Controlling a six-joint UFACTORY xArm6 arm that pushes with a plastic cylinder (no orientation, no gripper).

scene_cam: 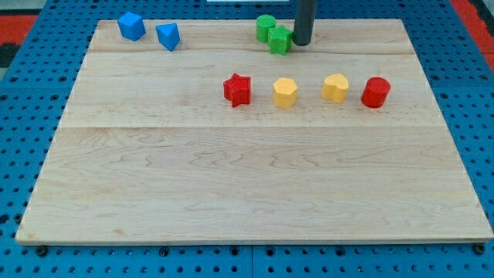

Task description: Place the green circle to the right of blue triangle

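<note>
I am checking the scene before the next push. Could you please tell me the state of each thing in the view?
my tip: down on the board, touching the green star's right side
green circle: left of the green star, touching it
green star: between circle and tip
blue triangle: untouched, far to the view's left

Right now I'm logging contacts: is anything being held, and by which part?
Nothing is held; the rod cannot grasp. My tip stands at the right edge of the green blocks, next to them; contact cannot be told.
</note>
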